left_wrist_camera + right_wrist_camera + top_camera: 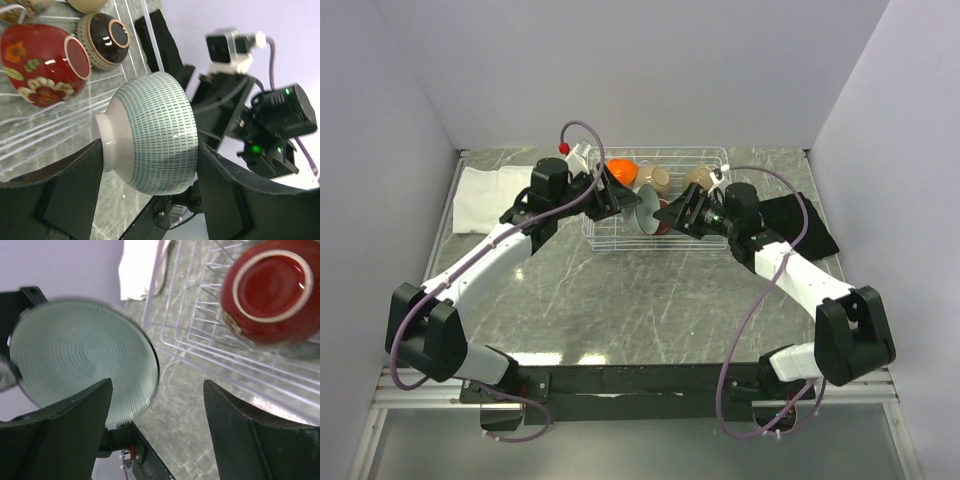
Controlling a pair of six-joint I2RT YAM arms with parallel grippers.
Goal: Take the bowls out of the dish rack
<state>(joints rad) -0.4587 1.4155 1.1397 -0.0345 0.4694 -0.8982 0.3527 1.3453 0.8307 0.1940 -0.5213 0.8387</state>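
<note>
"Which hand has the bowl?"

"My left gripper. Its jaws are closed onto the pale green bowl, one pad against the foot ring and the other at the rim. The bowl lies on its side between them and, as far as I can judge, is lifted off the wires."

"And the other hand?"

"My right gripper carries nothing. Its fingers stand wide apart, and the bowl's open mouth shows just beyond them, a little to one side and blurred."

"So which way does the bowl point?"

"Its axis runs across my left jaws, with the foot away from my right arm and the mouth straight toward it. From overhead it hangs between the two grippers, over the near part of the dish rack. The left is touching it; the right is near but apart."

"What follows from that?"

"I judge the next move turns on that facing. My right hand could meet the bowl only mouth-on, at the rim. Otherwise the left takes it out to the table alone."

"What lies further back?"

"The dark red bowl and the black-brown bowl lie on their sides on the wires. The orange bowl and two tan bowls sit at the far side. The white cloth is left of the rack."
</note>
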